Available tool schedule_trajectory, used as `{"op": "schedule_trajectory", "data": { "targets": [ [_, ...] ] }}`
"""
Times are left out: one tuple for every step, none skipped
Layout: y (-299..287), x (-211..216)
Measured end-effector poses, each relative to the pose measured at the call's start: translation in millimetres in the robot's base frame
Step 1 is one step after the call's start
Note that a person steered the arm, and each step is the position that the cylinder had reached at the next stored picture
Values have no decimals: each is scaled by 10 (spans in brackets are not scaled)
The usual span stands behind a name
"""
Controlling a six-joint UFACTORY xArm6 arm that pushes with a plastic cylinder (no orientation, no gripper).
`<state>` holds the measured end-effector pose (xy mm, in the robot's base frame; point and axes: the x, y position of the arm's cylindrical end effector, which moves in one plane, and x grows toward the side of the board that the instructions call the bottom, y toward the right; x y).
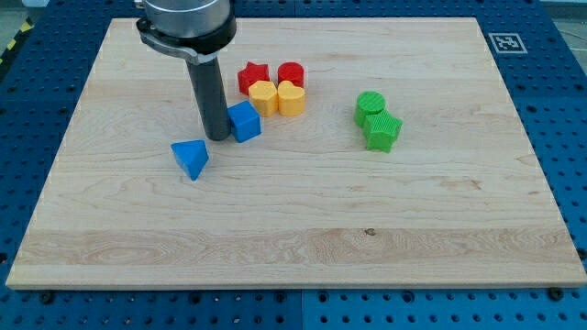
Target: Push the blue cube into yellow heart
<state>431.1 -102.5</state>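
Observation:
The blue cube (pixel 245 120) sits on the wooden board left of centre, near the view's top. My tip (pixel 218 137) touches the cube's left side. The yellow heart (pixel 291 98) lies up and to the right of the cube, a short gap away. A yellow hexagon-like block (pixel 263 96) sits between them, just left of the heart and close to the cube's upper right corner.
A red star (pixel 253 75) and a red cylinder (pixel 291 73) sit right behind the yellow blocks. A blue triangle (pixel 191 158) lies to the lower left of my tip. A green cylinder (pixel 371 105) and a green star-like block (pixel 382 131) sit to the right.

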Motion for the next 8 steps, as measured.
{"op": "schedule_trajectory", "data": {
  "targets": [
    [71, -6],
    [110, -43],
    [112, -82],
    [142, -99],
    [232, -99],
    [245, -99],
    [245, -38],
    [245, 153]
  ]
}}
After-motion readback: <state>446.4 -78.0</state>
